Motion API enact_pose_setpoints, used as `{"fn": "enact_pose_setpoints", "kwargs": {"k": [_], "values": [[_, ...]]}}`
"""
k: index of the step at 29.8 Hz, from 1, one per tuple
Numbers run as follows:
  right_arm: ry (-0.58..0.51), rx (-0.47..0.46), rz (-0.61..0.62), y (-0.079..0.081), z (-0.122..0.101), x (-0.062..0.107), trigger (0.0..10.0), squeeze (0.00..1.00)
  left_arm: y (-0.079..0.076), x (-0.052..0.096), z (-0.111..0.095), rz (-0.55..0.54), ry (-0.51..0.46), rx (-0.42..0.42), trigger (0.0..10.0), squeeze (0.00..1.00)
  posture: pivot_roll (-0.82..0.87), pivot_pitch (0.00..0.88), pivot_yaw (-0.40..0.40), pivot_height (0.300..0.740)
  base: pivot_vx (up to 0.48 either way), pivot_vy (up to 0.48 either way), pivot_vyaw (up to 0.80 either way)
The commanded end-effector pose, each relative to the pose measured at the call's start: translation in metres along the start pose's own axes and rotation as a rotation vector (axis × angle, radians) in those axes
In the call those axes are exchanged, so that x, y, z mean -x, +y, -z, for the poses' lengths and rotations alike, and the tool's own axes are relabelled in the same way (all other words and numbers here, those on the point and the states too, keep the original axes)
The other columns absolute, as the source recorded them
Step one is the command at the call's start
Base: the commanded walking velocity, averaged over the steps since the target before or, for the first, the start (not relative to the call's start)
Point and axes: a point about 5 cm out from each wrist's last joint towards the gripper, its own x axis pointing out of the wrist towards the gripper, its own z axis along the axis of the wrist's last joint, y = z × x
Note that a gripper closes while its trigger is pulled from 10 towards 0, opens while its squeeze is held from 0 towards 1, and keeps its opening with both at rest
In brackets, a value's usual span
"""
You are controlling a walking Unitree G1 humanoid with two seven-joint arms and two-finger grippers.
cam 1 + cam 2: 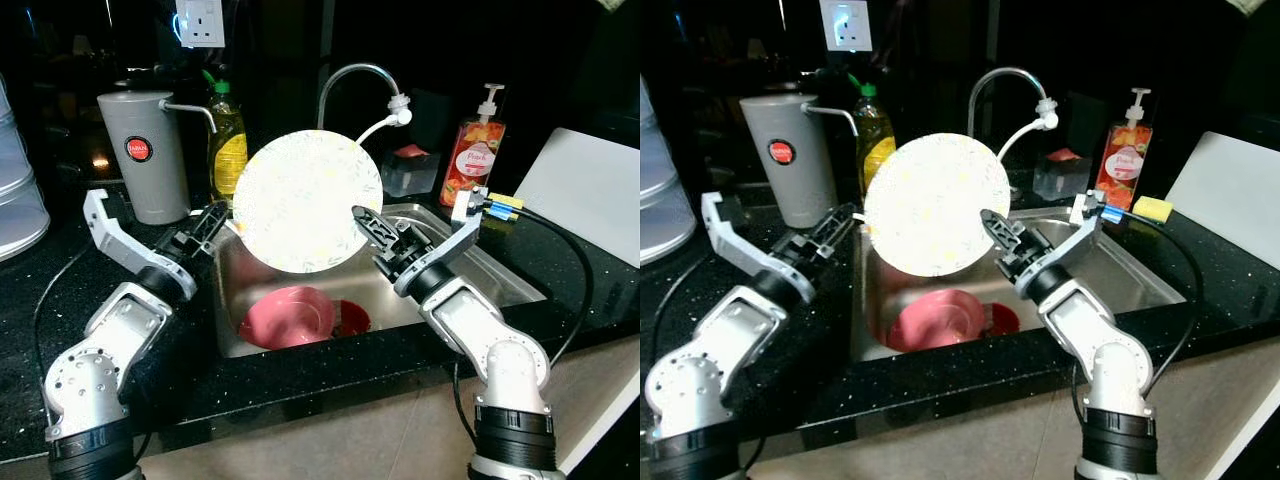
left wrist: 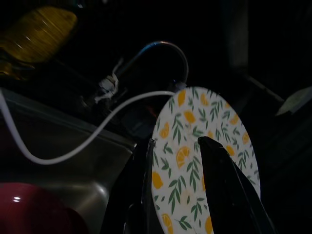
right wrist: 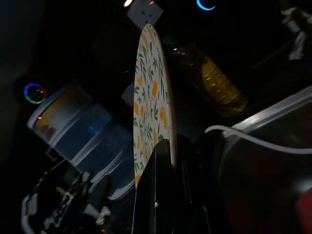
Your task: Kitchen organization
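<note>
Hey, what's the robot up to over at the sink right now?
It is holding a round lemon-patterned plate upright above the sink, gripped at one edge. The left gripper is open near the plate's left rim and the right gripper clamps its lower right rim. Down in the sink lies a pink bowl. A grey jug, an oil bottle and a soap dispenser stand behind.

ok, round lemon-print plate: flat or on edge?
On edge: the lemon-print plate stands upright above the steel sink, pinched at one rim by the right gripper.

The right claw (image 3: pixel 171 146) pinches the edge of an upright lemon-patterned plate (image 3: pixel 151 102), yellow bottle (image 3: pixel 219 85) behind
</note>
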Motion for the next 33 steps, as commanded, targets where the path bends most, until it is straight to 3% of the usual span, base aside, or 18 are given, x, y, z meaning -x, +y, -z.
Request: {"fn": "enact_pose_setpoints", "kwargs": {"k": [1, 7, 9, 11, 15, 16, 17, 19, 24, 29, 33], "values": [[-0.020, 0.015, 0.028, -0.003, -0.002, -0.001, 10.0, 0.00, 0.005, 0.001, -0.001, -0.033, 0.009, -0.032, 10.0, 0.00, -0.04, 0.018, -0.022, 0.740, 0.000, 0.000, 0.00], [-0.055, 0.006, 0.188, -0.028, -0.006, -0.004, 10.0, 0.00, 0.020, 0.004, -0.001, -0.140, 0.008, -0.078, 10.0, 0.00, -0.03, 0.024, -0.022, 0.740, 0.000, 0.000, 0.00], [-0.016, 0.065, 0.300, -0.046, -0.001, -0.007, 10.0, 0.00, 0.019, 0.003, 0.006, -0.153, 0.049, -0.139, 10.0, 0.00, -0.03, 0.025, -0.023, 0.740, 0.000, 0.000, 0.00], [-0.007, 0.080, 0.321, -0.050, 0.000, -0.008, 10.0, 0.00, 0.019, 0.003, 0.008, -0.158, 0.061, -0.158, 10.0, 0.00, -0.03, 0.025, -0.023, 0.740, 0.000, 0.000, 0.00], [0.029, 0.135, 0.382, -0.060, 0.002, -0.011, 10.0, 0.00, 0.017, 0.000, 0.015, -0.194, 0.115, -0.311, 10.0, 0.00, -0.03, 0.027, -0.025, 0.740, 0.000, 0.000, 0.00], [0.029, 0.135, 0.382, -0.060, 0.002, -0.011, 10.0, 0.00, 0.017, 0.000, 0.015, -0.194, 0.115, -0.311, 10.0, 0.00, -0.03, 0.027, -0.025, 0.740, 0.000, 0.000, 0.00], [0.044, 0.157, 0.439, -0.070, 0.003, -0.012, 10.0, 0.00, 0.012, -0.003, 0.020, -0.200, 0.145, -0.425, 10.0, 0.00, -0.03, 0.027, -0.027, 0.740, 0.000, 0.000, 0.00], [0.045, 0.147, 0.512, -0.081, 0.006, -0.012, 10.0, 0.00, 0.004, -0.006, 0.024, -0.172, 0.157, -0.479, 10.0, 0.00, -0.03, 0.027, -0.029, 0.740, 0.000, 0.000, 0.00], [0.044, 0.150, 0.581, -0.091, 0.012, -0.013, 10.0, 0.00, -0.001, -0.008, 0.028, -0.155, 0.169, -0.510, 10.0, 0.00, -0.02, 0.028, -0.027, 0.740, 0.000, 0.000, 0.00], [0.122, 0.319, 0.573, -0.091, 0.024, -0.018, 10.0, 0.00, -0.002, -0.007, 0.030, -0.154, 0.177, -0.520, 10.0, 0.00, -0.02, 0.029, -0.024, 0.740, 0.000, 0.000, 0.00], [0.143, 0.384, 0.527, -0.086, 0.028, -0.024, 10.0, 0.00, -0.002, -0.008, 0.031, -0.155, 0.173, -0.533, 10.0, 0.00, -0.02, 0.029, -0.024, 0.740, 0.000, 0.000, 0.00]]}}
